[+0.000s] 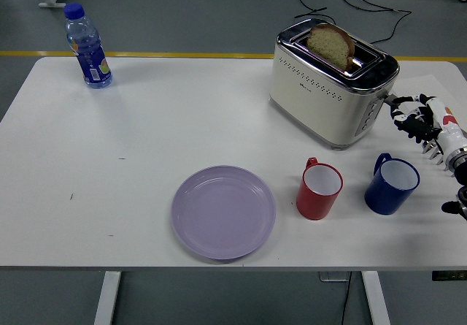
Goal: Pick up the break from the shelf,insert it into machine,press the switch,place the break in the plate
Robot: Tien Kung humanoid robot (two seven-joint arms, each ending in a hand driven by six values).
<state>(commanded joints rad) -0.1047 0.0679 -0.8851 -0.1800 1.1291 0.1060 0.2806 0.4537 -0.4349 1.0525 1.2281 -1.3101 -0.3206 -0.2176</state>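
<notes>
Reaching toward the toaster's [332,84] side lever, your right hand [417,115] holds nothing, fingers curled nearly closed, placed for the switch press. Your bread slice [330,44] already sits upright in the slot; the purple plate [223,212] waits near the front edge.

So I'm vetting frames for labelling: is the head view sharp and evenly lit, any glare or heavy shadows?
Head view: sharp across the table, light soft and even; bright reflections on the toaster chrome top; faint shadows beside the red mug and blue mug; the right hand is slightly soft, partly cut by the frame edge.
</notes>
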